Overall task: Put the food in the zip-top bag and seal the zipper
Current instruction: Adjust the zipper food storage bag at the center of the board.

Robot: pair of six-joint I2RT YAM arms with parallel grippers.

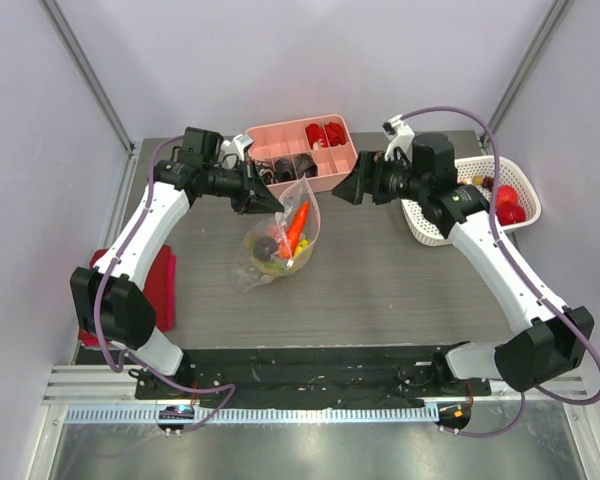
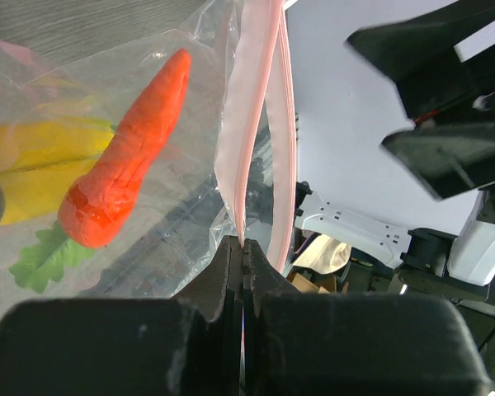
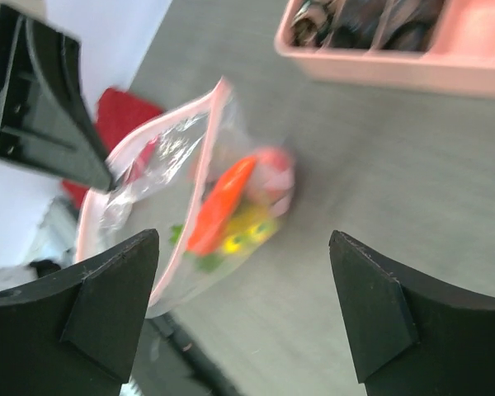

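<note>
The clear zip-top bag hangs lifted above the table's middle, with an orange carrot, yellow, green and dark food pieces inside. My left gripper is shut on the bag's pink zipper strip at its left end. In the left wrist view the carrot lies behind the plastic, left of the strip. My right gripper is open and empty, just right of the bag's mouth. In the right wrist view the bag with its carrot shows between my open fingers.
A pink compartment tray with red and black items stands behind the bag. A white mesh basket with red pieces sits at the right. A red cloth lies at the left edge.
</note>
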